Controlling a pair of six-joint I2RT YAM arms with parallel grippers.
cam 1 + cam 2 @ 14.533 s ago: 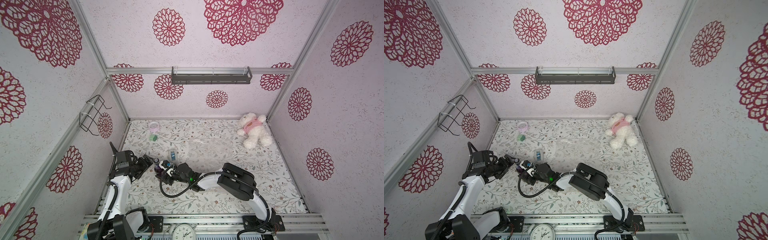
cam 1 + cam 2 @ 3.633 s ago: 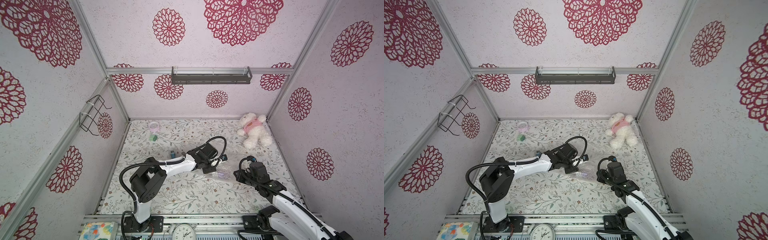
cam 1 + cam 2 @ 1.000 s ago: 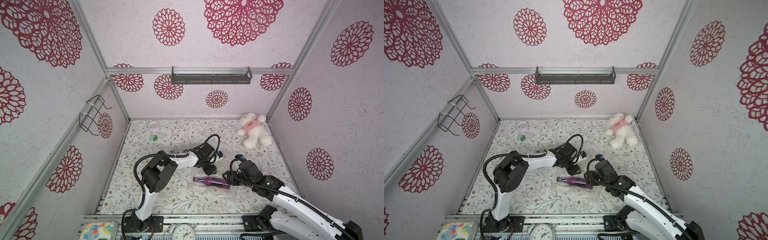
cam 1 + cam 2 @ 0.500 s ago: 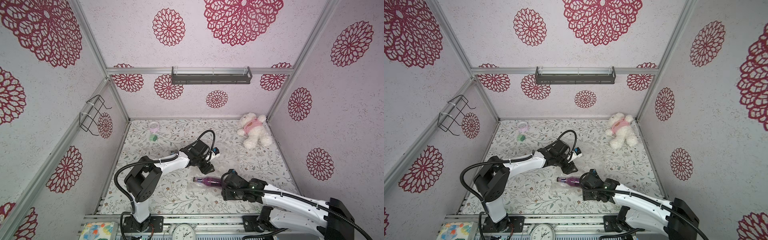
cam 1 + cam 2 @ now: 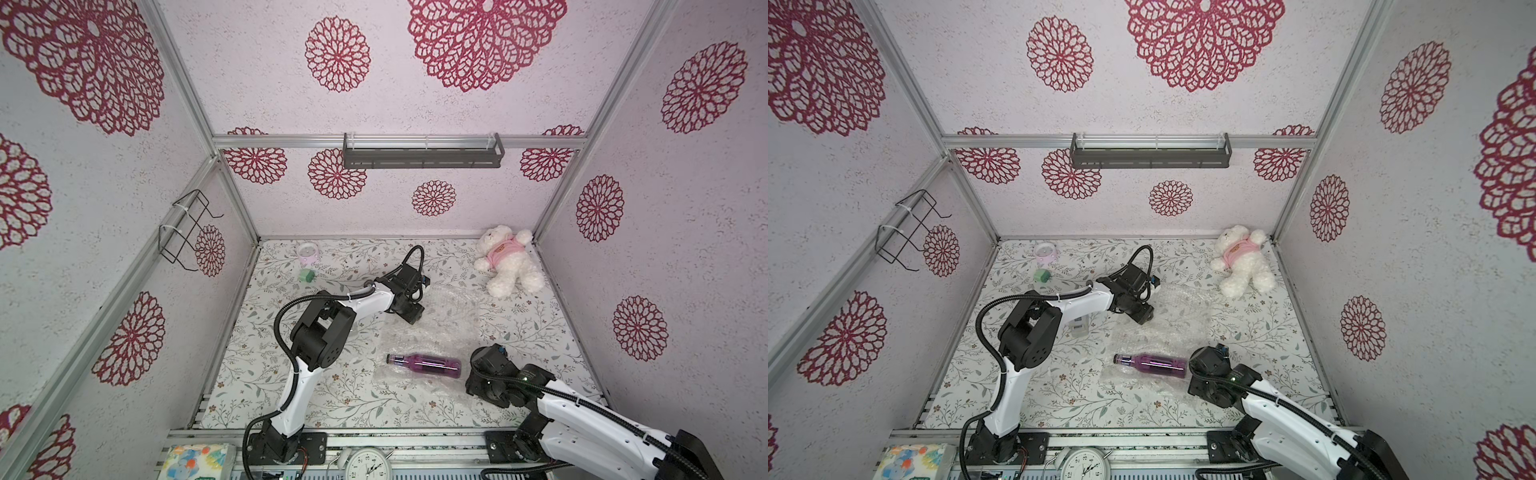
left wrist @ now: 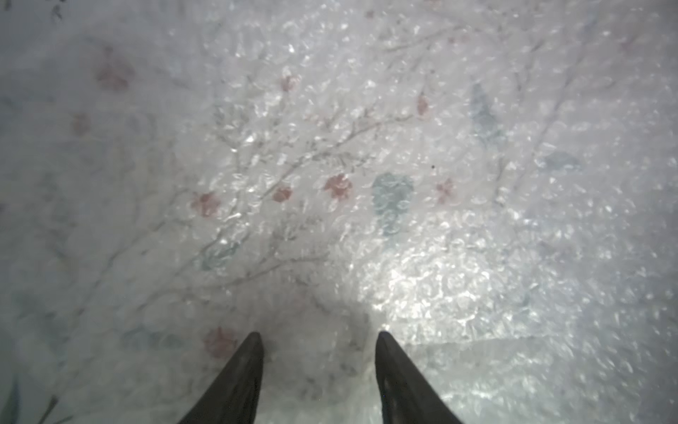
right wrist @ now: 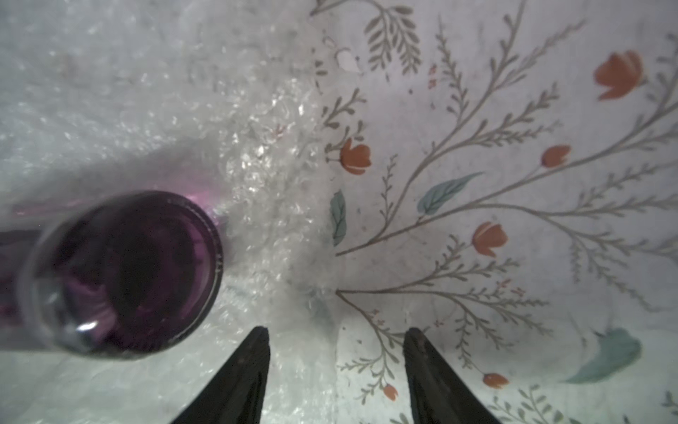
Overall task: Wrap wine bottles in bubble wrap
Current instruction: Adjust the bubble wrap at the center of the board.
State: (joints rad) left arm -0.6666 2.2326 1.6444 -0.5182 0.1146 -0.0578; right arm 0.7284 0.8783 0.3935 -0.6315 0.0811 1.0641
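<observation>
— Purple liquid shows inside the small glass wine bottle (image 5: 424, 366), which is laid on its side on the near part of the bubble wrap (image 5: 434, 316). The dark cap is turned toward the left arm's side and the base toward the right gripper (image 7: 335, 332).

— Is anything held?

— Nothing, as far as can be told. The right gripper's jaws are set apart, low beside the bottle's base. In the right wrist view the sheet's side edge is seen running between them, with one finger over plastic and the other over the bare floral table top (image 7: 513, 183). The left gripper (image 6: 317, 334) is parted as well. It is poised over the far part of the sheet, well apart from the bottle, with only bubbles beneath it.

— Which step is judged to be in hand?

— The bottle is placed and the sheet is spread flat, so the wrapping proper is not yet begun. An edge is being sought, it seems.

— And what is called for next?

— The thin edge must be pinched without the table being scraped, then lifted over the bottle. The glass is round and can roll, so it is best steadied, or rolled together with the sheet. The film looks slippery and springy, so a firm pinch is needed, and the far part should be kept from bunching.
</observation>
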